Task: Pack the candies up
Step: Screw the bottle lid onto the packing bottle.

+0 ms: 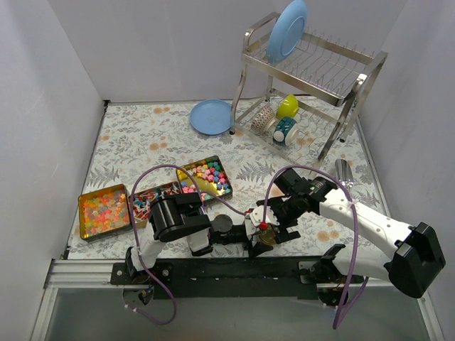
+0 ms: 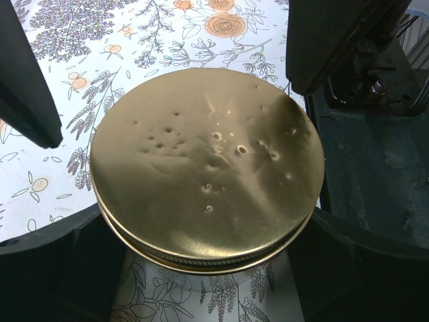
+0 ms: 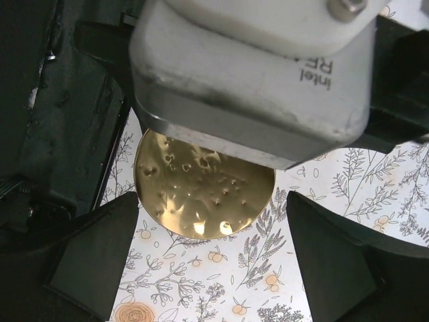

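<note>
The candies fill an open rectangular gold tin at centre left. More of them lie in a tin at the left and in a third tin between the two. A glass jar with a dented gold lid sits near the front edge; it also shows in the left wrist view and the right wrist view. My left gripper has a finger against each side of it. My right gripper is open and empty, just above the jar.
A steel dish rack stands at the back right with a blue plate, a yellow cup and other cups. Another blue plate lies on the cloth. A metal cup stands right. A black rail runs along the near edge.
</note>
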Robot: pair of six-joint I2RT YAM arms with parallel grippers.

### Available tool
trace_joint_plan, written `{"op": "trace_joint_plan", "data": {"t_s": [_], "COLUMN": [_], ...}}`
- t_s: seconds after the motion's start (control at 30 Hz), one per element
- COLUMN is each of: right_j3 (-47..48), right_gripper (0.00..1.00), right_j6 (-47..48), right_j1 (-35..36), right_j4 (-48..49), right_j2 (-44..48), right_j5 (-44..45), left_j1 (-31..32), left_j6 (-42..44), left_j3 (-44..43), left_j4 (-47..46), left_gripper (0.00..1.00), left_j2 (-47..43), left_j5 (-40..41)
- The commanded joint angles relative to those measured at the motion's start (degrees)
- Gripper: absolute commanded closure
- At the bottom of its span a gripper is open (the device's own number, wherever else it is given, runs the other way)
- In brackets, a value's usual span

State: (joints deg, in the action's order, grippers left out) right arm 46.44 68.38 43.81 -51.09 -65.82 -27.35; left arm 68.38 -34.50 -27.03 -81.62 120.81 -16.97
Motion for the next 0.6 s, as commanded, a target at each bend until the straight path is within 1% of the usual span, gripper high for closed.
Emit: {"op": "trace_joint_plan", "data": {"t_s": [0.0,0.37,0.57], "right_j3": [1.0,-2.7,-5.1], "right_gripper": [0.02,0.02,0.04], "right_j6": [2.0,0.1,-0.5], "right_j1": [-0.4,-0.6,-0.6], "right_j4": [-2.6,-3.4,-6.4], "right_j2": [-0.5,1.7,3.2], "right_j5": [-1.3,-0.4,0.3], "left_j1": [0.1,-1.1,-1.8], "left_j6": [-1.0,-4.5,-5.1], "left_j3": [6.9,6.5,6.1], "left_j4": [-22.0,-21.6,-20.7], "left_gripper": [1.00,1.00,1.00], "left_j2": [7.9,8.0,8.2], "left_j5": [1.0,1.8,3.1]}}
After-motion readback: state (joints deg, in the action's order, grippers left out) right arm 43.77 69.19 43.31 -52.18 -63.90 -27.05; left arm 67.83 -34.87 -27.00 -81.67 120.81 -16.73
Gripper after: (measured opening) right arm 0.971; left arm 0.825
